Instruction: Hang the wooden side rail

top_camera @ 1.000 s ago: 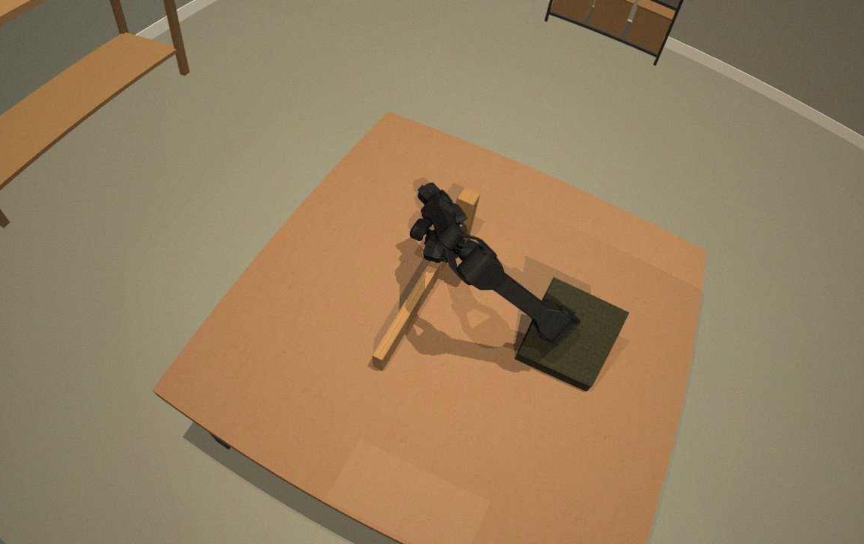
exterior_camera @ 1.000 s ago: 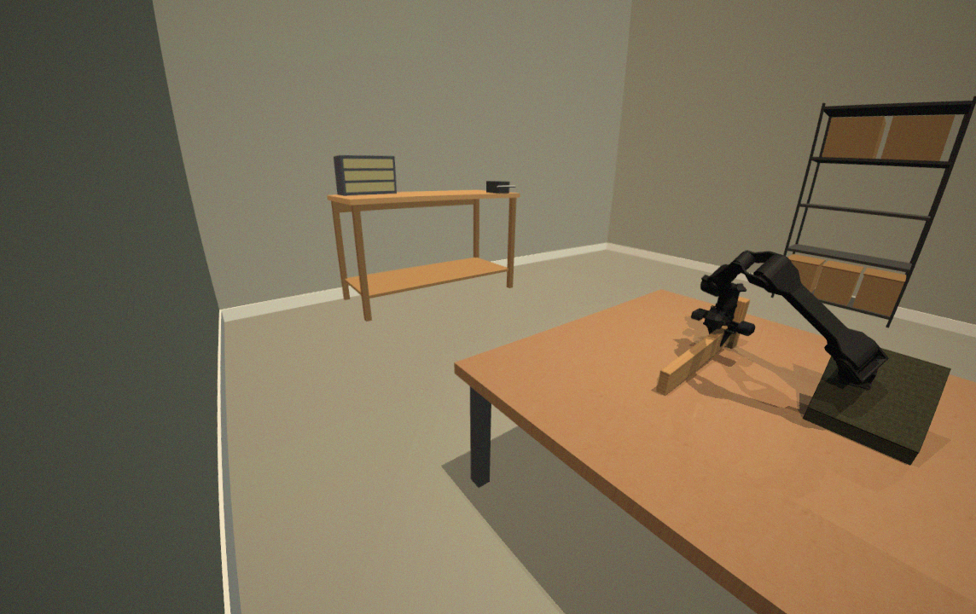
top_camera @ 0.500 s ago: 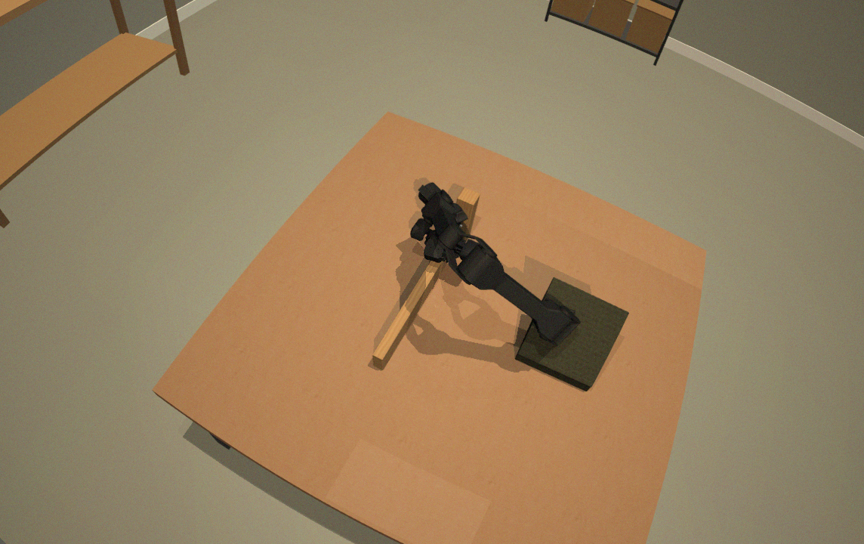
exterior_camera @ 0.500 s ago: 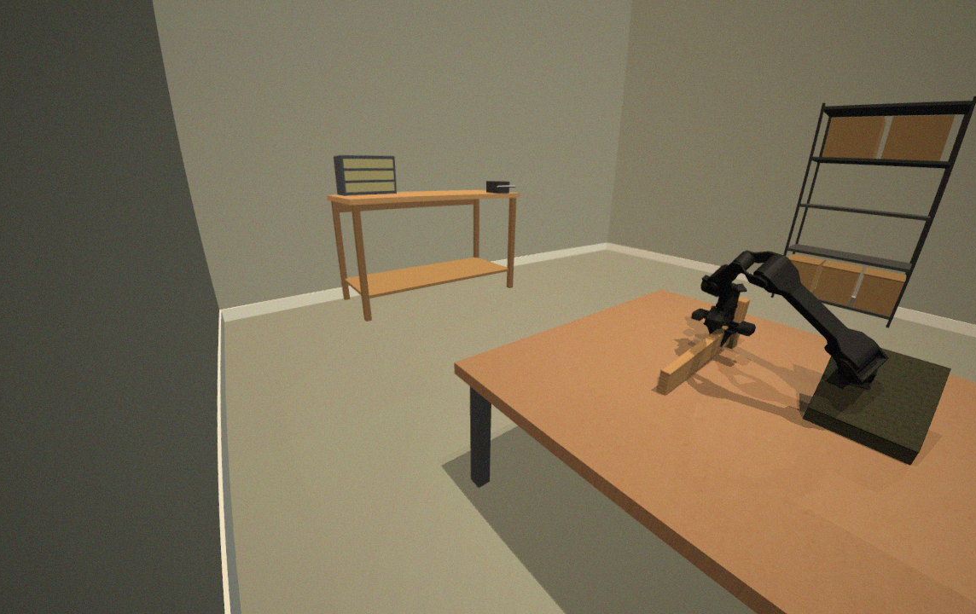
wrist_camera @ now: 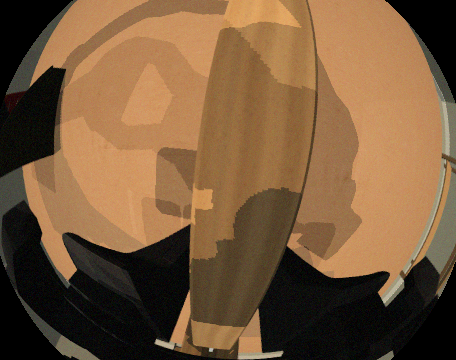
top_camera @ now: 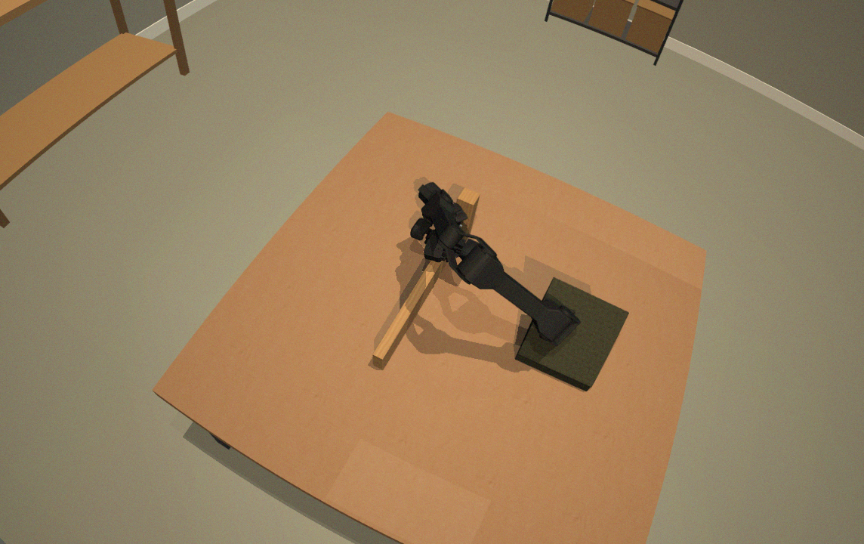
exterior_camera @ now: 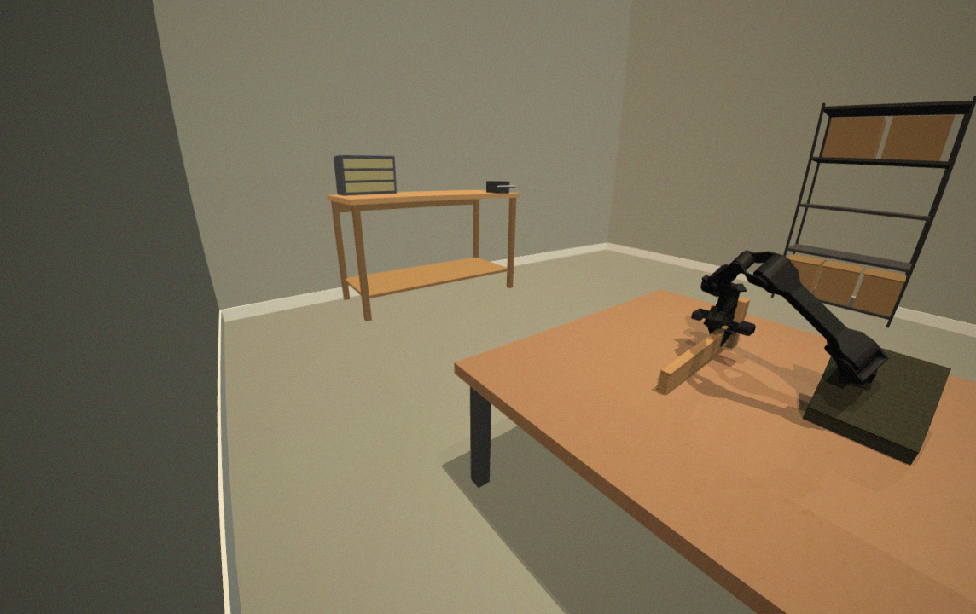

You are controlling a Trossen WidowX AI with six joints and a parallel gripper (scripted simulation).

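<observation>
The wooden side rail [top_camera: 399,328] [exterior_camera: 684,367] [wrist_camera: 258,125] runs from my gripper toward the front left in the top view. Its far end is low, on or just above the table. My gripper [top_camera: 441,261] [exterior_camera: 722,336] [wrist_camera: 232,227] points down and is shut on the rail near its hook end, with one black finger on each side. The headboard post [top_camera: 468,196] [exterior_camera: 742,307] stands upright just behind the gripper, partly covered by it. The rail's near end is close to the post. The hooks, the slot and the pins are hidden or too small to tell, so their seating cannot be seen.
The arm reaches from a dark green base plate [top_camera: 597,338] [exterior_camera: 877,416] on the wooden table [top_camera: 273,324] [exterior_camera: 553,381], to the right of the rail. A workbench [exterior_camera: 430,197] and a shelf rack [exterior_camera: 880,161] stand away from the table.
</observation>
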